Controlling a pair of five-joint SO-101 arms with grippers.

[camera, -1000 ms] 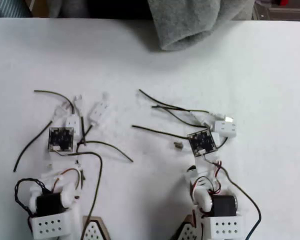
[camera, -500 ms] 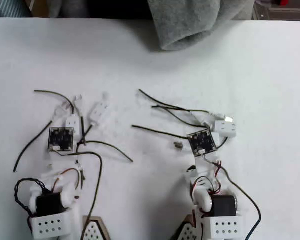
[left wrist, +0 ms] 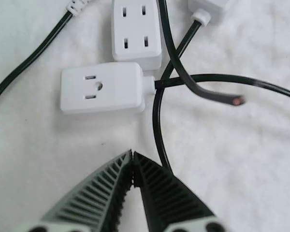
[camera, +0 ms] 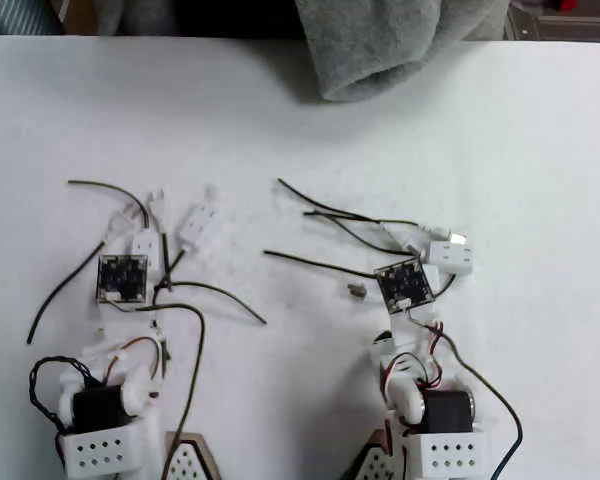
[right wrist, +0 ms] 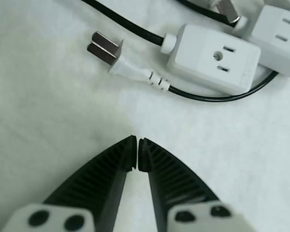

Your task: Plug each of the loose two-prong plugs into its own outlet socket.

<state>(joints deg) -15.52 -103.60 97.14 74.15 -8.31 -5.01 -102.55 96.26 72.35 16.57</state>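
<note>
Your left gripper [left wrist: 132, 169] rests clenched on nothing, tips pressed together, just short of a white single outlet [left wrist: 101, 88] lying face-up on the table [left wrist: 34, 150], with a black cord [left wrist: 157, 116] looping beside it. Your right gripper [right wrist: 137, 154], likewise closed and empty, points toward the loose two-prong plug [right wrist: 118, 63], which lies apart from the outlet socket [right wrist: 212, 58] nearby.

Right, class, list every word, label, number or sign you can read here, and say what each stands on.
No readable text anywhere.
White outlet block: slots only, no print.
Two-prong plug: no print.
Dark square board: too small to read.
</note>
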